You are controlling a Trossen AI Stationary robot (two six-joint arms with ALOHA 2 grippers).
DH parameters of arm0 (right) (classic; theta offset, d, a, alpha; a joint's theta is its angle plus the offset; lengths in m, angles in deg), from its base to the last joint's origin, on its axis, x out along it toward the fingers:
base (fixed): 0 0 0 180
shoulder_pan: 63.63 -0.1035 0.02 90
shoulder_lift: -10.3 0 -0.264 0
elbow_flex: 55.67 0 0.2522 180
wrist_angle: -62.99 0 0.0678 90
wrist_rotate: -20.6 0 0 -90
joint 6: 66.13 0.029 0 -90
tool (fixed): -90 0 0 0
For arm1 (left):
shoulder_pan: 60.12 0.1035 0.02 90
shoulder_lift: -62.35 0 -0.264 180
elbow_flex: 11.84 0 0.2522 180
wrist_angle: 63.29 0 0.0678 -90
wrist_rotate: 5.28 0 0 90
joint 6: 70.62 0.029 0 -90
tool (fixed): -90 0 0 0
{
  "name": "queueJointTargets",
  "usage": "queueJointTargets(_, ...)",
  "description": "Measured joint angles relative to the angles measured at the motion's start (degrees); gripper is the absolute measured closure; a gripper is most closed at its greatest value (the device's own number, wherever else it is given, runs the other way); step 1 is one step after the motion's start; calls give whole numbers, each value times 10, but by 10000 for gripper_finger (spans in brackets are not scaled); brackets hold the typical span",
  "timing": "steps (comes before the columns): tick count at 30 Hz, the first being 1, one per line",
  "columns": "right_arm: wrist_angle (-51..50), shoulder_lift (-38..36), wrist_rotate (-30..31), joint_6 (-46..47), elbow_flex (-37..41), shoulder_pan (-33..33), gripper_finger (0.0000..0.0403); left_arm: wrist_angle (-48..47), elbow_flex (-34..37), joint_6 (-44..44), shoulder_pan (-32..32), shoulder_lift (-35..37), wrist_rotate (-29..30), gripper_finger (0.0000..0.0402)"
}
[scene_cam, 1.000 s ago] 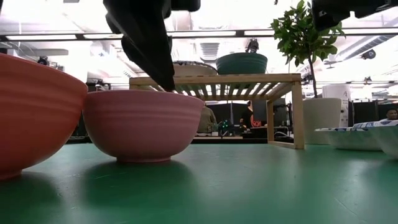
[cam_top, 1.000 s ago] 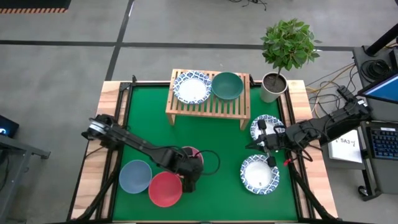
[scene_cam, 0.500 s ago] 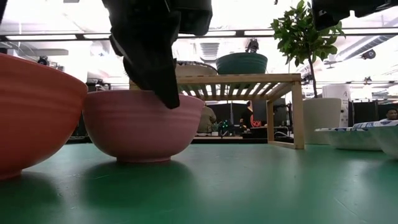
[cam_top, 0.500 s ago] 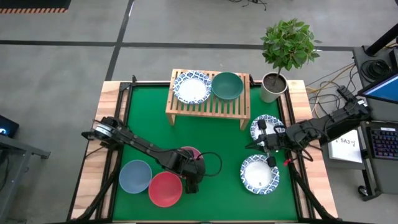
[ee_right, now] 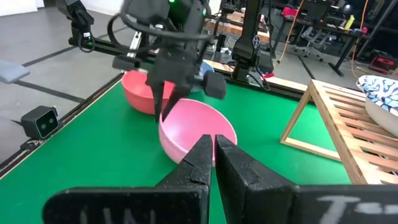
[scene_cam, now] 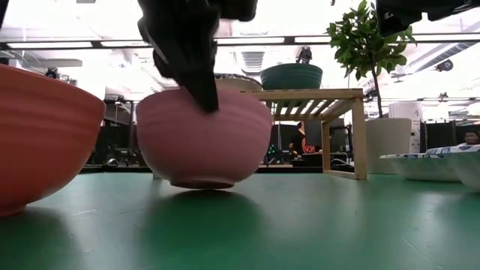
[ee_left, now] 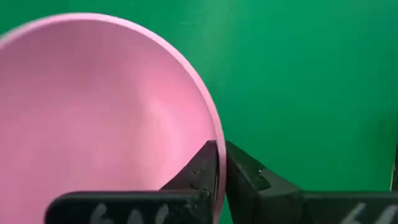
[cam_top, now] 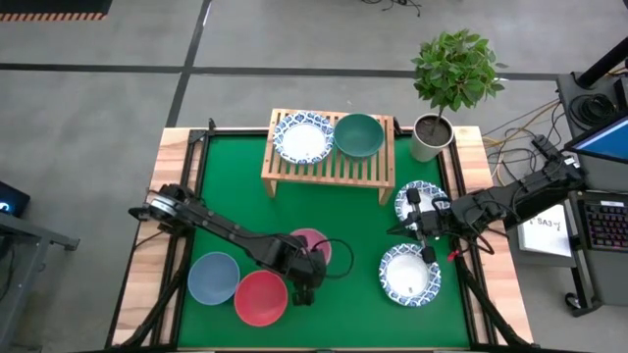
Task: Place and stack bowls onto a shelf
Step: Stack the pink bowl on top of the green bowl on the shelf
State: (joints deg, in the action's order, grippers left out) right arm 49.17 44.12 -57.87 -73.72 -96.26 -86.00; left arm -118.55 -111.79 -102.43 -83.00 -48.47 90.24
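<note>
My left gripper [cam_top: 306, 265] is shut on the pink bowl [cam_top: 314, 243], which also shows in the low view [scene_cam: 204, 142] and the right wrist view [ee_right: 196, 134]. A blue-grey bowl [cam_top: 213, 277] and a red bowl [cam_top: 260, 298] stand on the mat beside it. The wooden shelf [cam_top: 329, 169] at the far side carries a white patterned bowl [cam_top: 302, 138] and a dark green bowl [cam_top: 359, 135]. My right gripper [cam_top: 429, 250] is shut and empty, above the white bowls [cam_top: 410, 277] at the right. My left gripper pinches the pink bowl's rim [ee_left: 217, 146] on its near side, one finger [ee_left: 202, 171] inside the bowl and one [ee_left: 245, 174] outside. The fingers come from above, pointing down [scene_cam: 204, 94]. The bowl hangs upright, its base [scene_cam: 201, 184] a little above the mat.
Another white patterned bowl [cam_top: 420, 201] sits at the right, near the shelf's right leg. A grey plant pot [cam_top: 432, 137] with a small tree stands at the far right corner. Green mat [cam_top: 343, 226] lies open between the shelf and the near bowls.
My left gripper has come down onto the pink bowl's near rim, taken hold and raised it. The bowl has left the mat and shifted toward the table's right edge, away from the red bowl.
</note>
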Motion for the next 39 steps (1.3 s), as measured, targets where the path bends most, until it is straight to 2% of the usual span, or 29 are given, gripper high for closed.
queueJointTargets(7, 0, 0, 0, 0, 0, 0, 394, -124, -117, 114, -2, 0, 2, 400)
queueJointTargets(14, 0, 0, 0, 1, 0, 0, 394, -206, -281, 254, 13, 1, 10, 401)
queueJointTargets(22, 0, 0, 0, 1, 0, 0, 394, -214, -426, 446, 54, 1, 117, 401)
queueJointTargets(26, 0, 0, 0, 1, 0, 0, 394, -203, -454, 525, 96, 2, 120, 401)
queueJointTargets(31, 0, 0, 0, 0, 0, 0, 394, -179, -457, 586, 164, 2, 119, 401)
queueJointTargets(37, -1, 0, 0, -1, 0, 0, 394, -132, -437, 611, 259, 2, 22, 401)
queueJointTargets(39, -1, 0, 0, -1, 0, 0, 394, -123, -432, 611, 287, 2, 7, 401)
